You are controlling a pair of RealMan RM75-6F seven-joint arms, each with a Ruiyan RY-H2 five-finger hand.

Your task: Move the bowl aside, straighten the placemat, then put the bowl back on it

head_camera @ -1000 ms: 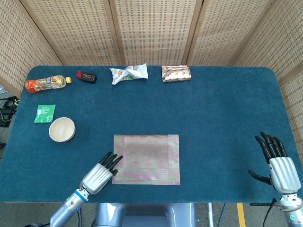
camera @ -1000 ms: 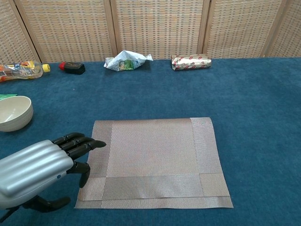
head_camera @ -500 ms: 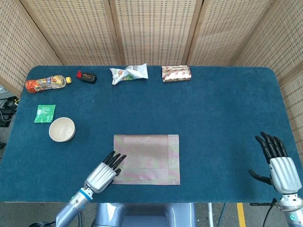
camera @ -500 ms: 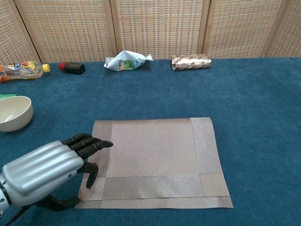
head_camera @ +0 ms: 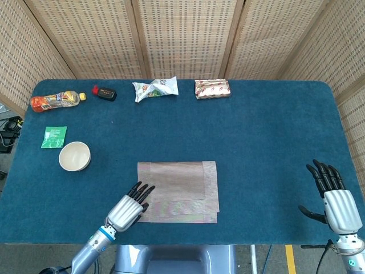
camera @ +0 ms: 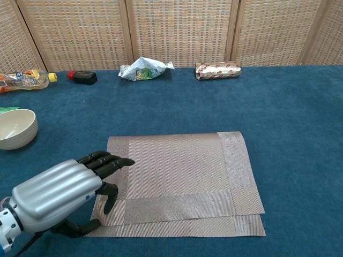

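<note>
The blue desk (head_camera: 262,131) fills most of the head view. At lower centre the mat (head_camera: 182,185) is laid flat, its near edge doubled so that a second strip shows beneath it along the front in the chest view. The left hand (camera: 64,193) is seen at the lower left of the chest view, palm down, with its dark fingertips (camera: 115,162) resting on the mat's left border and spread slightly; nothing is held in it. The right hand (head_camera: 336,200) is seen at the lower right of the head view, well apart from the mat, fingers extended and apart, empty. The bowl (head_camera: 74,156) is set on the desk at the left, well clear of the mat, upright and empty. Along the far edge are lined a bottle (head_camera: 56,101), a small dark item (head_camera: 105,92), a crumpled bag (head_camera: 155,88) and a wrapped pack (head_camera: 212,88). A green packet (head_camera: 54,137) is seen just above the bowl.
</note>
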